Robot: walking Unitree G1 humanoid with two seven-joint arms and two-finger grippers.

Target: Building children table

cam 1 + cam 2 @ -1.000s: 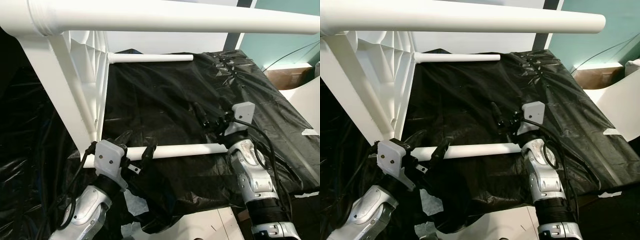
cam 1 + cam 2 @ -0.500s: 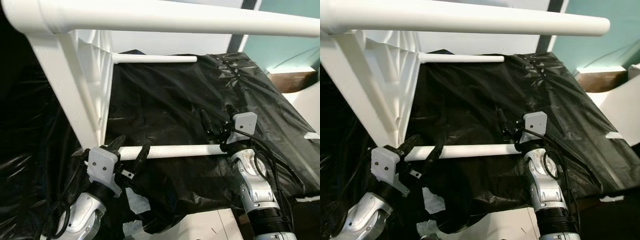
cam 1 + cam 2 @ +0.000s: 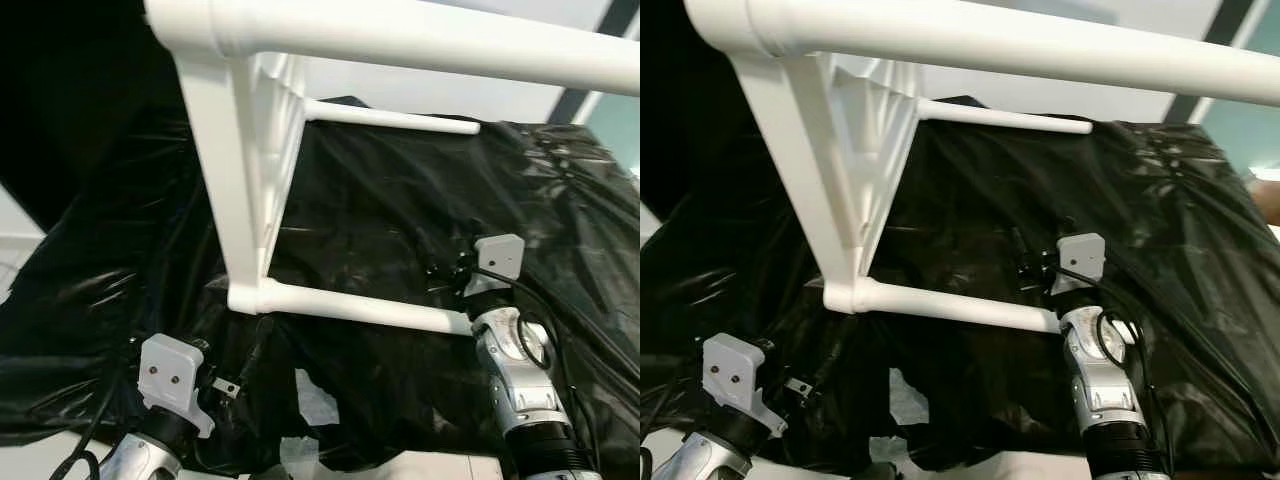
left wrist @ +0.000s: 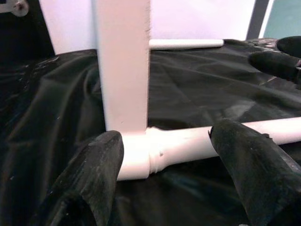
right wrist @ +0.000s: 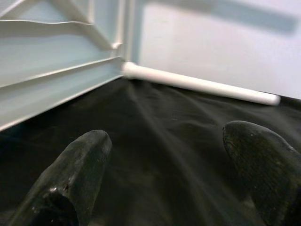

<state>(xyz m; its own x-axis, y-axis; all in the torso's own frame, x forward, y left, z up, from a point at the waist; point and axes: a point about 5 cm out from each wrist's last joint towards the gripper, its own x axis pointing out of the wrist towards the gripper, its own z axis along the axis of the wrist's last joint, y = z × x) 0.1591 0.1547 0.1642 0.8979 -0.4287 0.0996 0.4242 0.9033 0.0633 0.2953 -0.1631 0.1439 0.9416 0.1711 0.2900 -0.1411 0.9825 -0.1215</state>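
Head views: the white children table [image 3: 240, 190] lies on its side on black plastic sheeting [image 3: 380, 200], 3 tubular legs [image 3: 350, 308] showing. The left tool [image 3: 235, 375] hangs just below the nearest leg's socket joint, apart from it; the right tool [image 3: 1032, 268] sits at that leg's free end.

Left wrist view: both fingers [image 4: 91, 174] spread wide, empty, the joint [image 4: 150, 153] between them.

Right wrist view: the fingers [image 5: 75, 169] are open, holding nothing.

The plastic looks light, stiff and slick; best taken around the leg close to the joint.
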